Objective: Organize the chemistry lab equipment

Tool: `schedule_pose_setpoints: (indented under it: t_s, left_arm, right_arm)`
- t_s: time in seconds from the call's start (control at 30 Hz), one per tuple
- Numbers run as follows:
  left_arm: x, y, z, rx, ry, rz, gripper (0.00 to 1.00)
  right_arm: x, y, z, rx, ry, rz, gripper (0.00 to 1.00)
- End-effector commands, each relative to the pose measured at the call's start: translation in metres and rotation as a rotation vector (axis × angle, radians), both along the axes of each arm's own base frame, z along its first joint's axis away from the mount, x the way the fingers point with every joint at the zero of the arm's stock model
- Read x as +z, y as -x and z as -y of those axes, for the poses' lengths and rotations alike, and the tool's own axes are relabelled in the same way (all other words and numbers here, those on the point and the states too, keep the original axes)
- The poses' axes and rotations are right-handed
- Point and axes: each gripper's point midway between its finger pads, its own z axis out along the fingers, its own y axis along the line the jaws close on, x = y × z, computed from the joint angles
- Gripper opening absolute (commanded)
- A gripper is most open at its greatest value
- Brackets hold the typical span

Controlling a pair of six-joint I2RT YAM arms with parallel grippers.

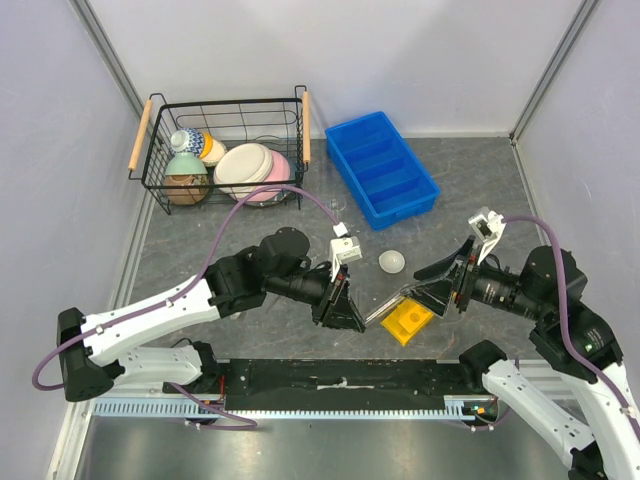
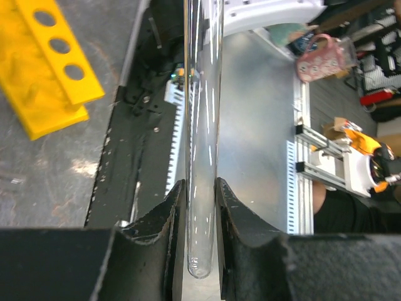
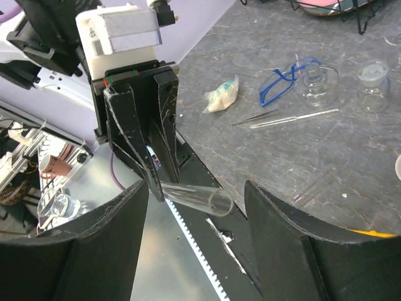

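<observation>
My left gripper [image 1: 345,310] [image 2: 200,195] is shut on a clear glass test tube [image 2: 203,113] near its rounded end. The tube [image 1: 382,306] points right, toward my right gripper [image 1: 428,285]. In the right wrist view the tube's open mouth [image 3: 210,202] lies between my open right gripper's [image 3: 195,188] jaws without touching them. The yellow rack [image 1: 407,322] [image 2: 47,63] with round holes lies on the table just below the tube. A small white domed dish [image 1: 391,262] sits behind it. Small glass vessels [image 3: 319,78] and thin tubes [image 3: 291,117] lie farther back.
A blue divided bin [image 1: 381,168] stands at the back right. A black wire basket [image 1: 225,108] at the back left holds pastel bowls and cups. A thin blue looped cord and a white wad [image 3: 222,97] lie on the table. The black front rail [image 1: 330,378] runs below the grippers.
</observation>
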Motion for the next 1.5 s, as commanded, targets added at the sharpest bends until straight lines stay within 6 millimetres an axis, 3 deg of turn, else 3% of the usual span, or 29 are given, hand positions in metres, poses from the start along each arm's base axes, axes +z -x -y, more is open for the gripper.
schedule_pose_setpoints:
  t_s: [0.0, 0.23, 0.47, 0.63, 1.13, 1.47]
  left_arm:
    - [0.055, 0.021, 0.007, -0.161, 0.202, 0.061, 0.02]
    - [0.066, 0.026, 0.010, -0.208, 0.258, 0.072, 0.02]
    - [0.064, 0.022, 0.017, -0.213, 0.262, 0.074, 0.02]
    - [0.066, 0.019, 0.020, -0.206, 0.273, 0.084, 0.02]
    - [0.073, 0.018, 0.014, -0.203, 0.284, 0.101, 0.02]
    - [0.070, 0.016, 0.016, -0.198, 0.278, 0.097, 0.02]
  right_arm:
    - [0.020, 0.016, -0.003, 0.063, -0.060, 0.040, 0.71]
    - [0.038, 0.026, -0.004, 0.100, -0.100, 0.064, 0.70]
    - [0.044, 0.029, -0.007, 0.123, -0.138, 0.059, 0.60]
    - [0.043, 0.031, -0.009, 0.135, -0.151, 0.054, 0.52]
    - [0.031, 0.032, -0.003, 0.111, -0.113, 0.050, 0.52]
    - [0.032, 0.035, -0.001, 0.108, -0.108, 0.051, 0.41]
